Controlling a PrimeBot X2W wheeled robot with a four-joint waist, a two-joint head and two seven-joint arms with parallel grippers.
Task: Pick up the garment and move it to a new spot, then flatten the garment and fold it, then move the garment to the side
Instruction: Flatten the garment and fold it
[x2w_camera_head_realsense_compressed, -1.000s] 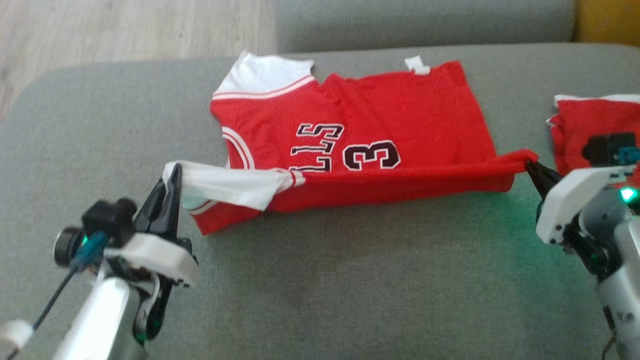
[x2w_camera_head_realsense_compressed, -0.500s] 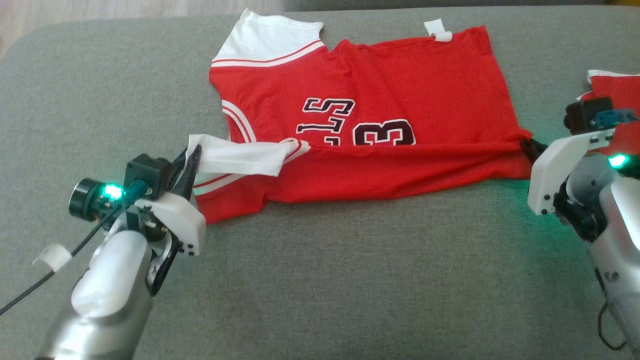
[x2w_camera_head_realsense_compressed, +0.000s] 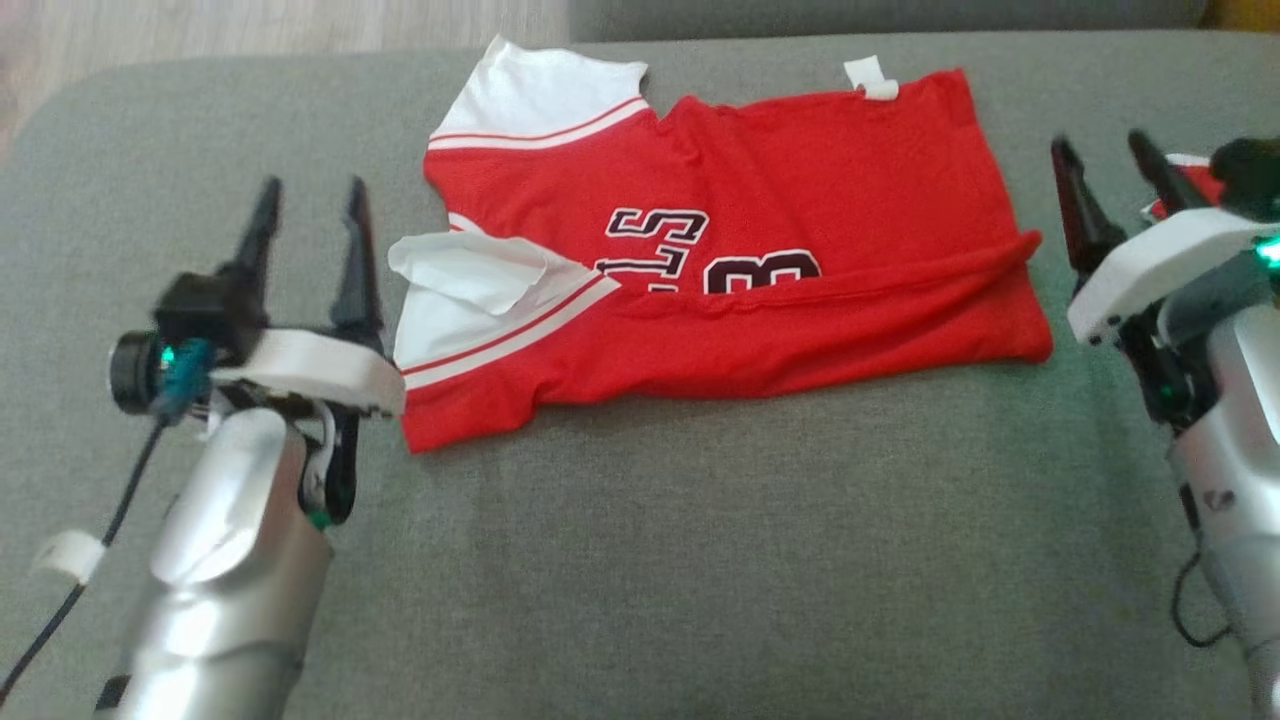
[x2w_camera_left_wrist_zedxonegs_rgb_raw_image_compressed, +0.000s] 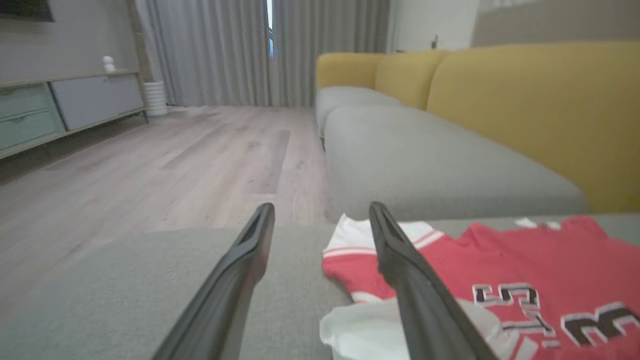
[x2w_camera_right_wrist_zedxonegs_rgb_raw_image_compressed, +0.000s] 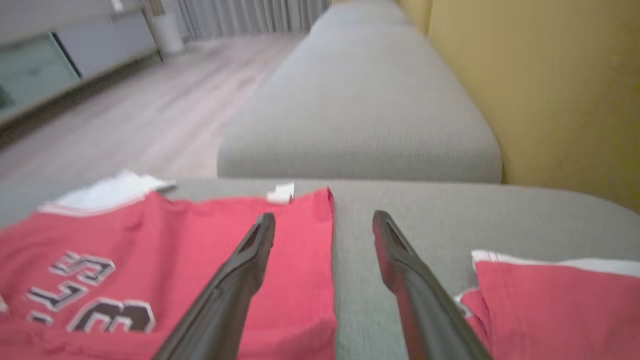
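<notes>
The garment (x2w_camera_head_realsense_compressed: 800, 180) is a red jersey with white sleeves and dark lettering, lying on the grey cushion with its near edge folded over the front. My left gripper (x2w_camera_head_realsense_compressed: 308, 195) stands open just left of the white sleeve (x2w_camera_head_realsense_compressed: 470, 275), holding nothing. On the other side my right gripper (x2w_camera_head_realsense_compressed: 1105, 150) is open too, just beyond the jersey's right edge. The left wrist view shows the jersey (x2w_camera_left_wrist_zedxonegs_rgb_raw_image_compressed: 525, 260) to the right of the spread fingers (x2w_camera_left_wrist_zedxonegs_rgb_raw_image_compressed: 245, 260). In the right wrist view the jersey (x2w_camera_right_wrist_zedxonegs_rgb_raw_image_compressed: 150, 230) lies left of and under the left finger (x2w_camera_right_wrist_zedxonegs_rgb_raw_image_compressed: 240, 270).
A second red and white garment (x2w_camera_right_wrist_zedxonegs_rgb_raw_image_compressed: 560, 300) lies folded at the right, partly behind my right arm. The grey cushion (x2w_camera_head_realsense_compressed: 700, 560) reaches toward me. Yellow sofa backs (x2w_camera_left_wrist_zedxonegs_rgb_raw_image_compressed: 525, 100) stand behind, with wooden floor (x2w_camera_left_wrist_zedxonegs_rgb_raw_image_compressed: 150, 160) to the left.
Both grippers have opened and let go of the jersey's near edge, which has dropped onto the jersey. Each gripper now stands off the cloth. The head camera has shifted.
</notes>
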